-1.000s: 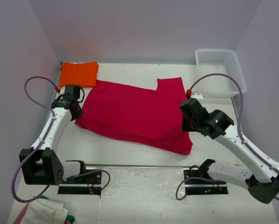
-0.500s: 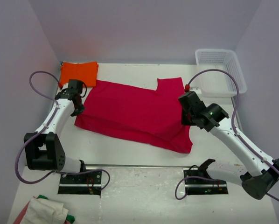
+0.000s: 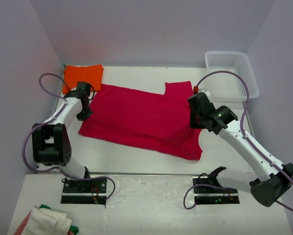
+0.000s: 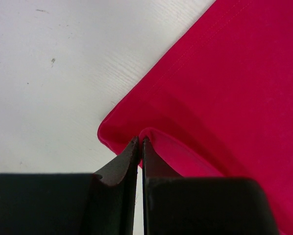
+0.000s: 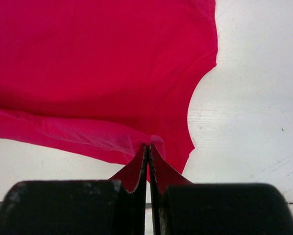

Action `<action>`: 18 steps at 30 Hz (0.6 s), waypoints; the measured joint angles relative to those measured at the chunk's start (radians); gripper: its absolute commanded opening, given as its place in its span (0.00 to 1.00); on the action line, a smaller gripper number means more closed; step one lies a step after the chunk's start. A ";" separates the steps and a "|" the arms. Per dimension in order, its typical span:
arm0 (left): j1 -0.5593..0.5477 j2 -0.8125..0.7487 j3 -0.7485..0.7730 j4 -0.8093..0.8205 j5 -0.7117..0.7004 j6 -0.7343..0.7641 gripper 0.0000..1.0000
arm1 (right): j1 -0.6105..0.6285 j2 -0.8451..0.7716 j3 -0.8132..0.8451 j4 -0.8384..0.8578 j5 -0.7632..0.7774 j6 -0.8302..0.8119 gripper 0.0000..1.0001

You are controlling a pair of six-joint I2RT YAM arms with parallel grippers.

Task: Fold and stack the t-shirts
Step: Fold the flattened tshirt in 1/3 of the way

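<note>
The crimson-red t-shirt (image 3: 136,115) lies spread across the middle of the white table (image 3: 136,161), its sleeve pointing to the back right. My left gripper (image 3: 85,112) is at the shirt's left edge, shut on a pinch of the red hem (image 4: 151,134). My right gripper (image 3: 194,122) is at the shirt's right edge, shut on a raised fold of red cloth (image 5: 87,134). The orange t-shirt (image 3: 83,76) lies folded in the back left corner, apart from both grippers.
A white plastic basket (image 3: 232,73) stands at the back right. A heap of pale cloth (image 3: 46,223) lies at the near left corner. Purple walls close in the left, back and right. Two metal base plates (image 3: 85,188) sit at the near edge.
Both arms have swung a little toward the back of the table while holding the red shirt's side edges. The shirt's left and right edges have shifted slightly with them.
</note>
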 measured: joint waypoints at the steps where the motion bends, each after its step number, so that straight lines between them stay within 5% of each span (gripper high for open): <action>1: -0.001 0.007 0.004 0.004 0.002 0.000 0.06 | -0.004 0.002 -0.002 0.006 -0.005 -0.002 0.00; 18: -0.013 0.124 0.102 0.020 0.017 0.002 0.06 | -0.077 0.101 -0.027 0.064 -0.012 -0.037 0.00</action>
